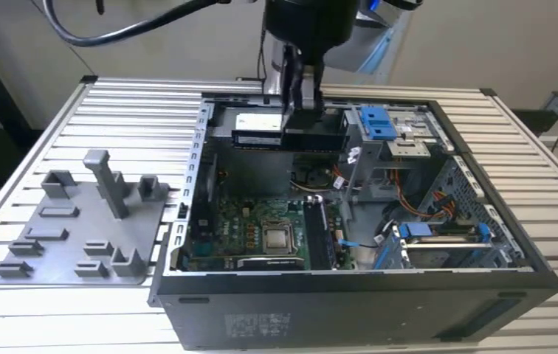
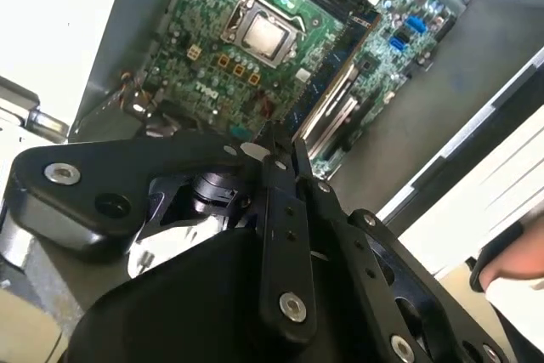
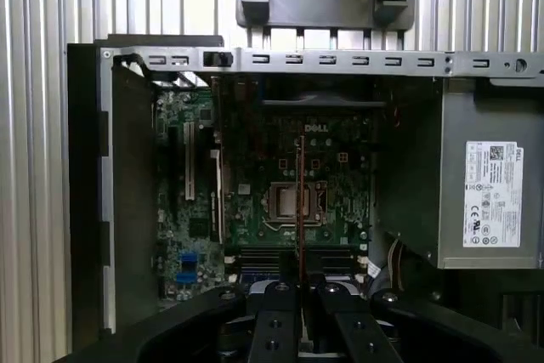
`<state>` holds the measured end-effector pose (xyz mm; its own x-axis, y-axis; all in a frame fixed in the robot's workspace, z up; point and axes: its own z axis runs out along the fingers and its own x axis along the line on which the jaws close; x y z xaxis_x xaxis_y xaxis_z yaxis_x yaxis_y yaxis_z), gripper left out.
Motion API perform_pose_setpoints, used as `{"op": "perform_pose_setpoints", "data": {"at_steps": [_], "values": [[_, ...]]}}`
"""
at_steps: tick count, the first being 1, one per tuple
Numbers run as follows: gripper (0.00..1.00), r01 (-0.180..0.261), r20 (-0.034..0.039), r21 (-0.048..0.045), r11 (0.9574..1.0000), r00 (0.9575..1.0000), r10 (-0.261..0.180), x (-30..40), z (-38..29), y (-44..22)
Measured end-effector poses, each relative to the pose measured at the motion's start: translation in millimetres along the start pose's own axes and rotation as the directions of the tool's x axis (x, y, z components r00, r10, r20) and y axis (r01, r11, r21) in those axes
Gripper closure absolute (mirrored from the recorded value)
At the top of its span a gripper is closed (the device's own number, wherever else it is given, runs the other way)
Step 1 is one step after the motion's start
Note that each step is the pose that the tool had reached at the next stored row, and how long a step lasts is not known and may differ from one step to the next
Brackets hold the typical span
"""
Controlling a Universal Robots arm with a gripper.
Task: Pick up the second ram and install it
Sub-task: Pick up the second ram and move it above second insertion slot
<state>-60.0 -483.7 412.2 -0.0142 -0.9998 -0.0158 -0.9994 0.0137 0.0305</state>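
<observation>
**Over the open case, one ram stick in the gripper's grip**

At the near edge of the bench (image 1: 131, 96) stands one computer case (image 1: 358, 302), lid off, its dark near wall facing me. Just beside it, towards the exterior view's left edge of the bench, lies one grey holder tray (image 1: 57, 243). One tall post (image 1: 105, 181) stands above the tray's shorter blocks.

Looking down into the case, I count one green motherboard (image 1: 249, 221) flat on its floor, with one square processor socket (image 1: 279, 237) near the middle. Further in, one boxy grey power supply (image 3: 476, 125) sits against a far corner of the case. Two blue plastic tabs (image 1: 373, 116) show on the metal cage at the other far corner.

Above the far part of the case hangs the single arm. Its one gripper (image 1: 301, 122) points straight down, fingers clamped on the second ram (image 1: 259, 139). I count one stick in the grip. It stands on edge with its long side level, at about the height of the case's top rim and well clear of the motherboard below. In the first wrist view the stick shows edge-on as a thin line running out from between the fingertips (image 3: 280, 291), over the socket.
</observation>
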Motion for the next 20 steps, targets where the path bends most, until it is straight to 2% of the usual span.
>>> {"op": "perform_pose_setpoints", "data": {"at_steps": [12, 20], "values": [[0.86, 0.0, 0.0, -0.0045, 1.0, 1.0, 0.0, -0.4, -1.5, -51.9], [0.86, 0.0, -0.0002, -0.0067, 1.0, 1.0, 0.0, -0.7, -2.6, -83.1]]}}
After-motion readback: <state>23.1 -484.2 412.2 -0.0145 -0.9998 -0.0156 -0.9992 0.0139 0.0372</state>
